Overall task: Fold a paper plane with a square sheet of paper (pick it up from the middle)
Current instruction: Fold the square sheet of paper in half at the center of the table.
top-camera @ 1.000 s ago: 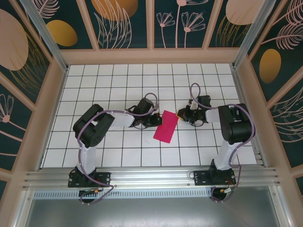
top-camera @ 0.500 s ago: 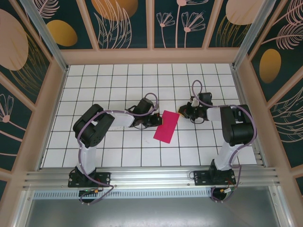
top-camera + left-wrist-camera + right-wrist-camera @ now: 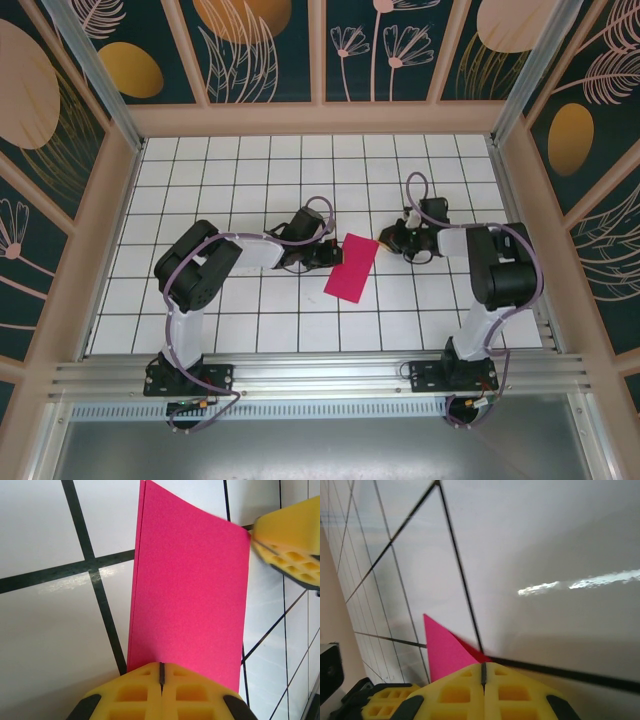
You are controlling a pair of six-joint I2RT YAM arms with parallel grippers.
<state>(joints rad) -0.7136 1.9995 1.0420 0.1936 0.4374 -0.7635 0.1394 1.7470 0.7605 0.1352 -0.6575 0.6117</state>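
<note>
Over the last second the right gripper [image 3: 384, 240] has drawn back a little, up and away from the far corner of the paper, and its forearm has swung slightly. The paper and the left arm have stayed where they were.

The square sheet of paper [image 3: 351, 268] is no longer square. It lies flat on the white tiled table [image 3: 200, 180] as a narrow magenta rectangle set at a slant between the two grippers. In the left wrist view two layers show along its long left edge, so it looks folded once in half.

The left gripper [image 3: 161, 672] sits at the left long edge of the sheet with its yellow pads pressed together and no gap between them. The paper runs under their tips, and it looks pressed to the table rather than pinched, though I cannot tell for sure. The right gripper's fingers are also closed on each other. In its own wrist view a pink corner pokes out just beyond them, and from the left wrist one of its pads [image 3: 292, 535] sits right at the sheet's far corner, touching or nearly so.

By my reading only the first centre fold is done. The nose corners, the second taper and the wing folds are all still to make, so the paper plane is at an early stage.
</note>
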